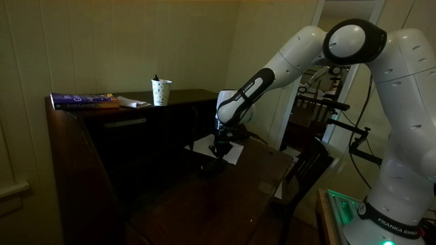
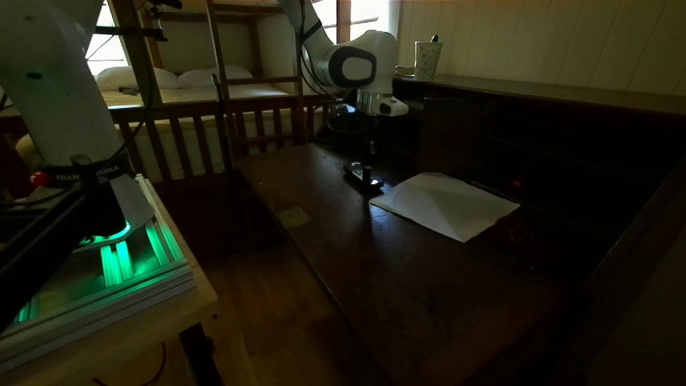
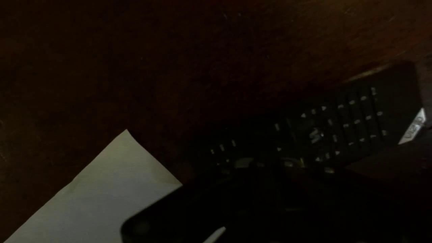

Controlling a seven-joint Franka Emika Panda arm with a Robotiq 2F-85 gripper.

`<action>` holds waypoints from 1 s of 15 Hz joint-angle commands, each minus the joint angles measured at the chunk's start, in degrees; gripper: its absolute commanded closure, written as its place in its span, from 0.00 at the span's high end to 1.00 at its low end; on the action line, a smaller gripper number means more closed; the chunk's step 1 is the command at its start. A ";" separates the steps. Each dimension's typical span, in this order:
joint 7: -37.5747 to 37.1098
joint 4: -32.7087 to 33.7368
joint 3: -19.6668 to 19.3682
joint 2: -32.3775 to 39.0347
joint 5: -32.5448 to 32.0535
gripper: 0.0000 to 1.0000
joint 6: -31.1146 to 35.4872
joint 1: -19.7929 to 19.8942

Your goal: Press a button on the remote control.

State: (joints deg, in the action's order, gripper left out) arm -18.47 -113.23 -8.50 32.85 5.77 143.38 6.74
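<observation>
The remote control is black with pale button marks. It lies flat on the dark desk and runs diagonally at the right of the wrist view. In both exterior views it is a dark oblong beside the paper. My gripper appears shut, with its fingers close together over the middle part of the remote. The fingers point down at the remote in both exterior views. I cannot tell whether the fingertips touch a button. The gripper hides part of the remote's lower edge.
A white paper sheet lies beside the remote; it also shows in the wrist view. A raised shelf behind the desk holds a white cup and books. A dark chair stands by the desk edge.
</observation>
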 commanded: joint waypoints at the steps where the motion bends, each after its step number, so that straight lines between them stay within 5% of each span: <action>1: 2.74 2.26 1.65 3.04 2.53 0.00 -2.19 1.33; 4: 2.79 3.15 1.36 4.68 1.90 0.00 -3.30 1.10; 12: 0.99 -1.50 -1.32 -6.70 0.03 0.00 -4.50 0.14; 13: 0.15 -2.90 -2.05 -8.71 -0.58 0.02 -5.51 -0.22; 14: -0.17 -4.27 -2.52 -10.90 -1.08 0.28 -6.91 -0.44; 15: 0.25 -6.71 -2.74 -14.54 -1.37 0.28 -8.34 -0.49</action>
State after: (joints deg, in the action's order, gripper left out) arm -17.46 -113.26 -10.00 27.08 5.76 138.28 7.12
